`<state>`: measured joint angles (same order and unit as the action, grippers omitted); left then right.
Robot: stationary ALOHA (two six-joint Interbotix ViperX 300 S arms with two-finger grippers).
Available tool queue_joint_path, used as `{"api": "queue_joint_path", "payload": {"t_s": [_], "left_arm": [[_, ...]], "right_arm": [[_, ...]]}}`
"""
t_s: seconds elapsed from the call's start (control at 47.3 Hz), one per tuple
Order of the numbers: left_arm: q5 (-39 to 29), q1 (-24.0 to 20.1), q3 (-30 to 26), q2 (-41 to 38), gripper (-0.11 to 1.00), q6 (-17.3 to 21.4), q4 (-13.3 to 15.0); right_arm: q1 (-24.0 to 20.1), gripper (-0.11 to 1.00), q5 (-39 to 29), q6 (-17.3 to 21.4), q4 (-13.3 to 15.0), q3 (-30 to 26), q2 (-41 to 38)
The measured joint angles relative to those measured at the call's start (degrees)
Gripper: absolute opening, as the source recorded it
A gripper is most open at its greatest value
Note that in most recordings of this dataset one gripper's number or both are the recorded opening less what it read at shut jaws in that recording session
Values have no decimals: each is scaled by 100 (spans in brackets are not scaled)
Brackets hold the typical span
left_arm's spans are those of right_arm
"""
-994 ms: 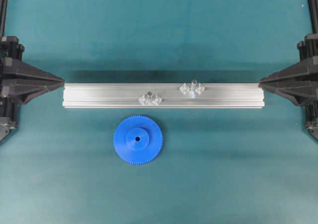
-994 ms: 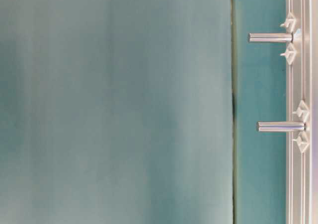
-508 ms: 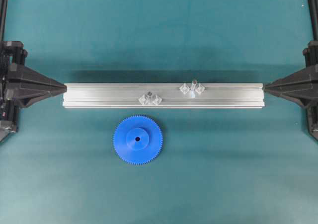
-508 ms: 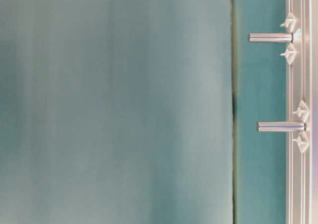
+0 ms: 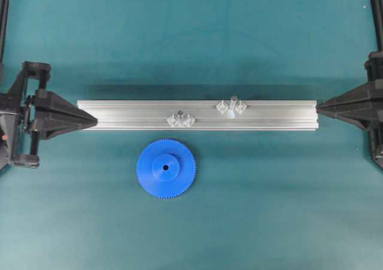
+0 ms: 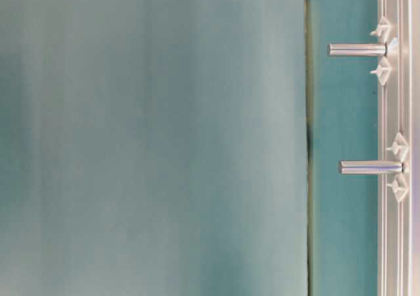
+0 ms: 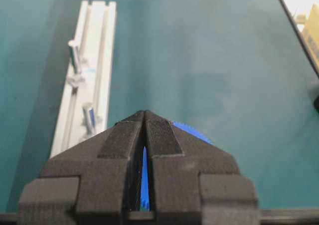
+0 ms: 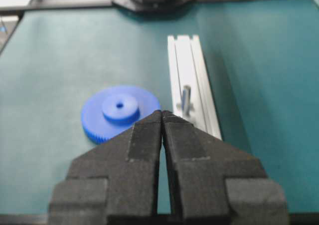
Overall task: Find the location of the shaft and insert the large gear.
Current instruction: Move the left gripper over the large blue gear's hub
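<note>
Both grippers are pressed together and empty: your left gripper (image 5: 93, 121) at the rail's (image 5: 119, 115) left end, your right gripper (image 5: 319, 108) at its right end. Nothing of the task looks done yet. You have wide bare mat on every side of the rail for moving. Your large gear (image 5: 166, 168) lies flat on the mat just in front of the rail, untouched. Your shaft (image 5: 233, 102) stands bare on the rail, right of the shorter stub (image 5: 179, 115).
</note>
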<state>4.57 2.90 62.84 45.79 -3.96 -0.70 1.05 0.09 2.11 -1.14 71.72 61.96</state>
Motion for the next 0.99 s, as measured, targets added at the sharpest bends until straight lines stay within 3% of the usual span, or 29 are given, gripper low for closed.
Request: {"api": "queue_joint_path", "payload": {"t_s": [0.233,0.656,0.994], "left_arm": [[-422,0,-255,-264,1,-9,0],[-642,53,-562,-492,1,-53,0],[-773,132,-809,-1151,1,-53,0]], "right_arm": [[62,4,-97,18,-9,0,0],[167,4,-105,26,0,18,9],[167,4,-105,18,-9,35,9]]}}
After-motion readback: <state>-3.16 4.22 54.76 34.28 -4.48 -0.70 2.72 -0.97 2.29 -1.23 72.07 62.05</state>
